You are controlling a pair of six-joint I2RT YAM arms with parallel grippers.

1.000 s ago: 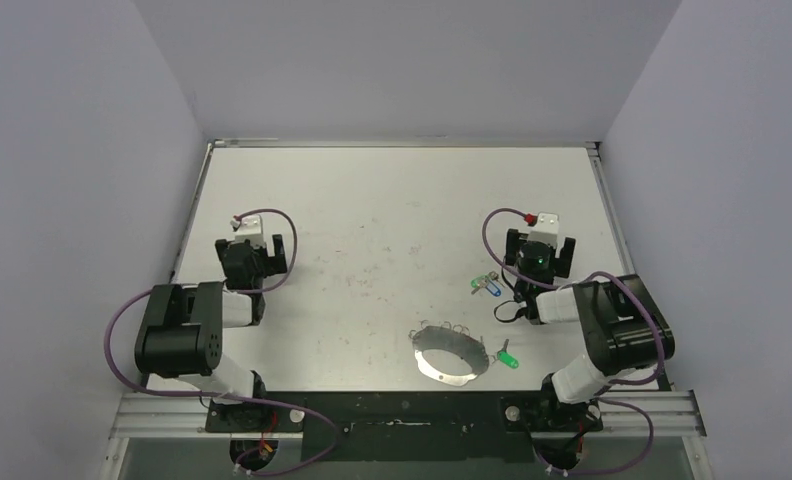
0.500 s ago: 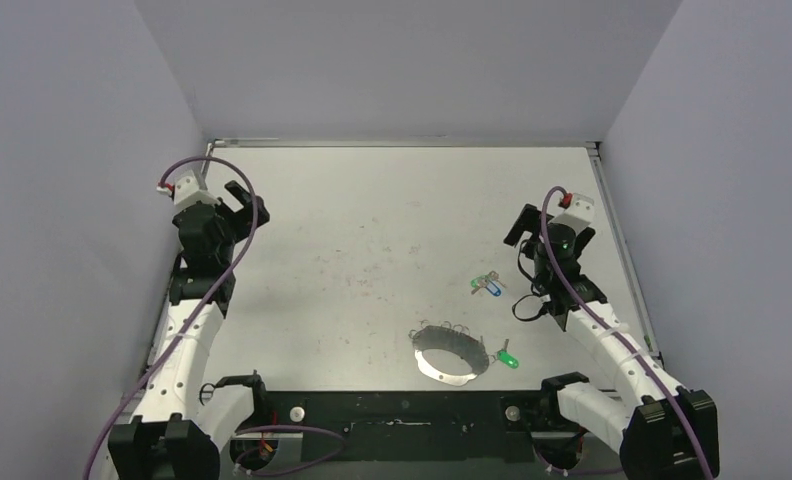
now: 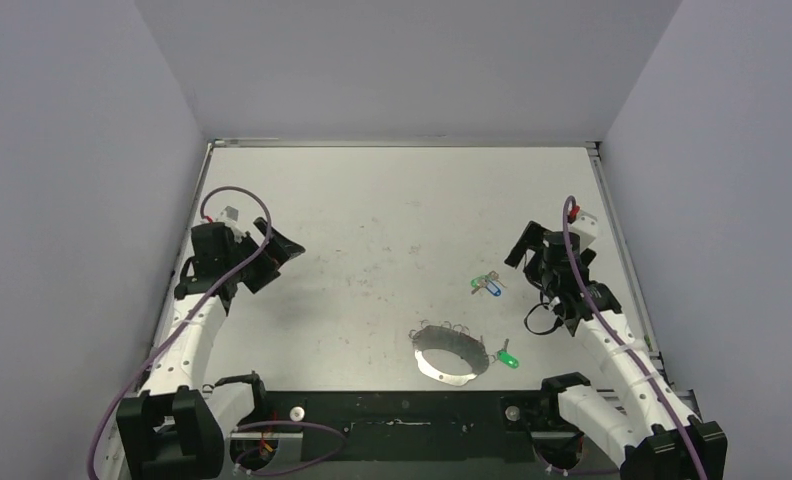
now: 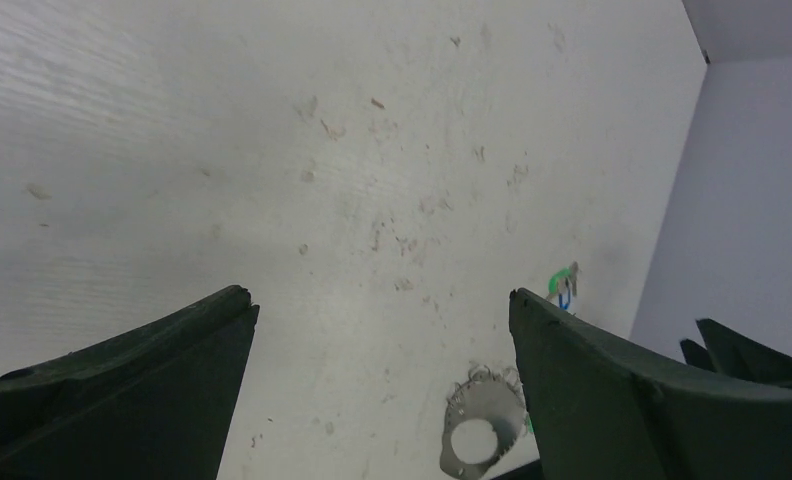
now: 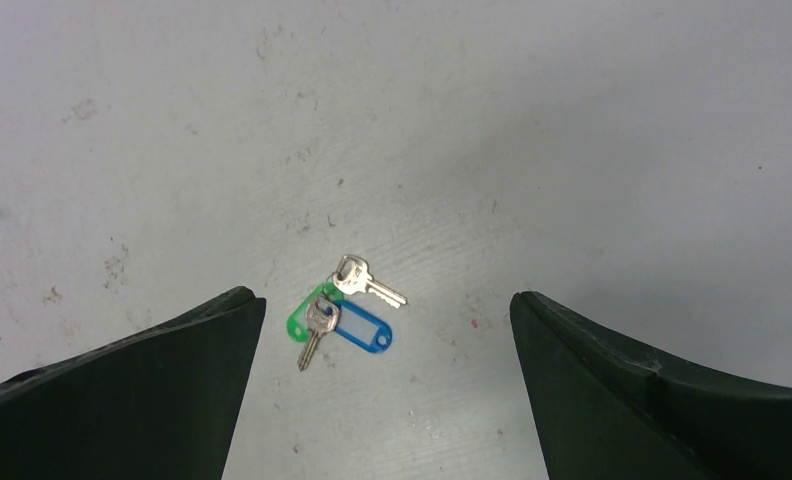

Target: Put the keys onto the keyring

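The keyring [image 3: 452,355], a silver sheet-metal hoop with wire loops on its far rim, lies flat near the table's front edge; it also shows in the left wrist view [image 4: 482,432]. A key with a green tag [image 3: 507,358] lies by its right rim. Two keys with a green and a blue tag [image 3: 487,284] lie together further back, seen in the right wrist view [image 5: 344,318]. My right gripper [image 3: 525,256] [image 5: 384,297] is open and empty, hovering above and just right of these two keys. My left gripper [image 3: 275,260] [image 4: 377,295] is open and empty, far left.
Grey walls close in the table [image 3: 392,210] on the left, back and right. A black rail [image 3: 402,412] with the arm bases runs along the near edge. The table top bears small scuff marks.
Both arms have unfolded and stretched out. My left gripper swung to the back left, then came nearer and turned rightwards. My right gripper rose. The keys and keyring have not moved.
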